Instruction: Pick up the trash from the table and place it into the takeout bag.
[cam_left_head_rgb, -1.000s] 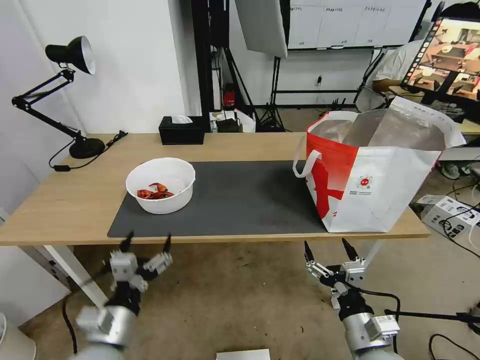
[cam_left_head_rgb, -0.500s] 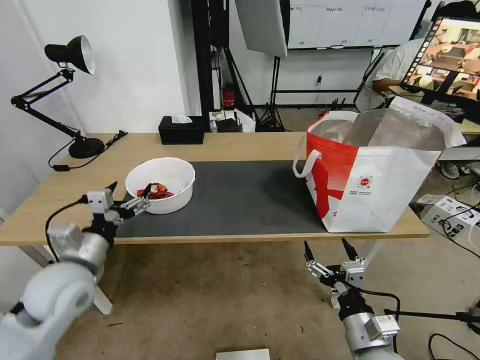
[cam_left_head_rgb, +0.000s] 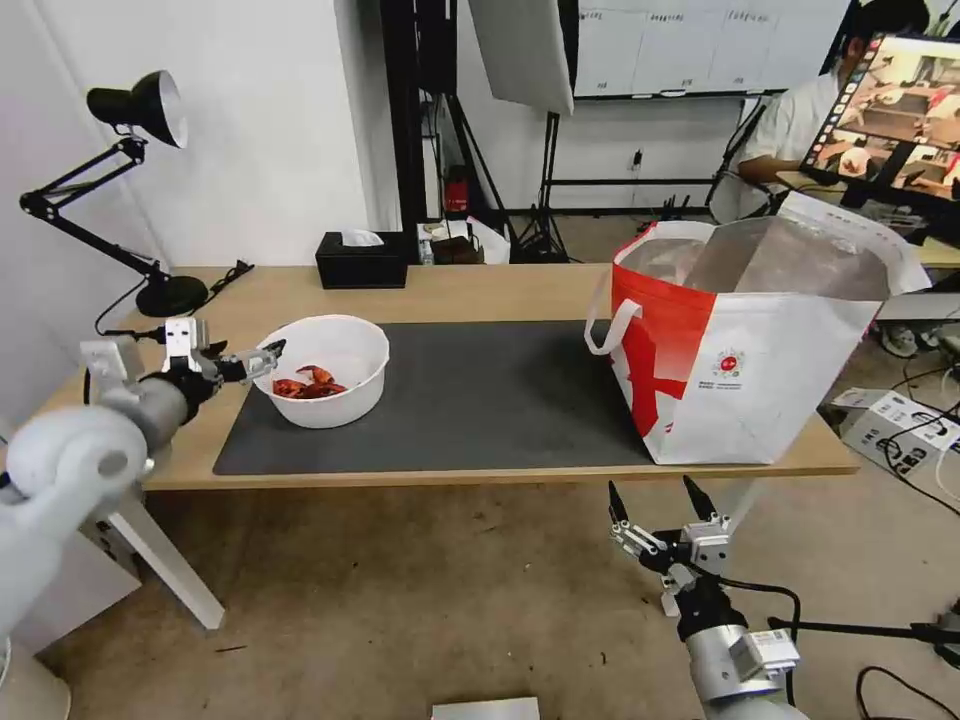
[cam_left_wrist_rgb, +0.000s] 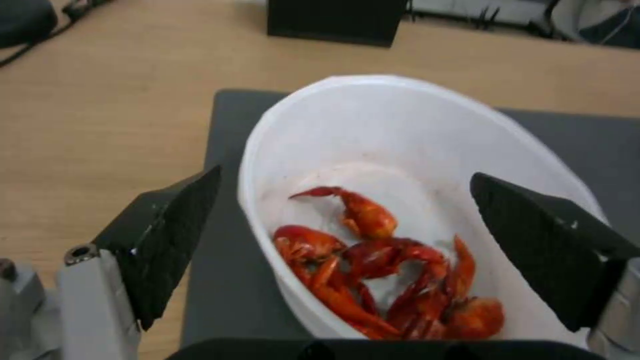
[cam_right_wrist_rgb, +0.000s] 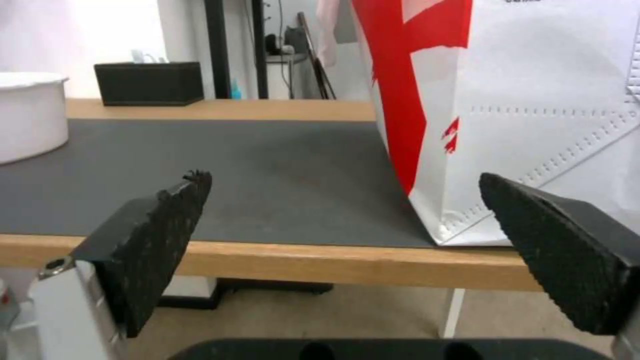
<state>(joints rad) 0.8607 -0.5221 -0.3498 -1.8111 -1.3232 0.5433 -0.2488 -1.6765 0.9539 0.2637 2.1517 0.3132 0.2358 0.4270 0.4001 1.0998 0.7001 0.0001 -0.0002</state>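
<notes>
Since a second ago the left gripper (cam_left_head_rgb: 243, 355) has come up from below the table edge and now sits over the table's left part, its jaws spread wide at the near-left rim of the bowl (cam_left_head_rgb: 322, 384). In the left wrist view the left gripper (cam_left_wrist_rgb: 347, 220) has one finger (cam_left_wrist_rgb: 170, 235) outside the rim, over the mat and bare wood, and the other finger (cam_left_wrist_rgb: 547, 240) over the right side of the bowl (cam_left_wrist_rgb: 400, 130); whether either finger touches the rim cannot be told. Nothing is pinched between them.

The bowl is white and round and stands upright on the left end of the dark grey mat (cam_left_head_rgb: 480, 400). Red crayfish shells (cam_left_wrist_rgb: 380, 270) lie in a heap on its bottom, toward the side nearest the gripper.

The right gripper (cam_left_head_rgb: 657, 508) has not moved: it hangs below the front edge of the table (cam_left_head_rgb: 500, 290), just under the bag, jaws spread and holding nothing. In the right wrist view the right gripper (cam_right_wrist_rgb: 347, 240) looks level across the mat (cam_right_wrist_rgb: 267, 170) toward the bag's red and white side.

The takeout bag (cam_left_head_rgb: 760, 360) stands open on the right end of the mat, well apart from the bowl, its silver lining showing and one white handle hanging on its left side.

Behind the bowl, at the back edge of the table, sits a black tissue box (cam_left_head_rgb: 362, 262); a black desk lamp (cam_left_head_rgb: 140, 110) stands at the far left corner.
</notes>
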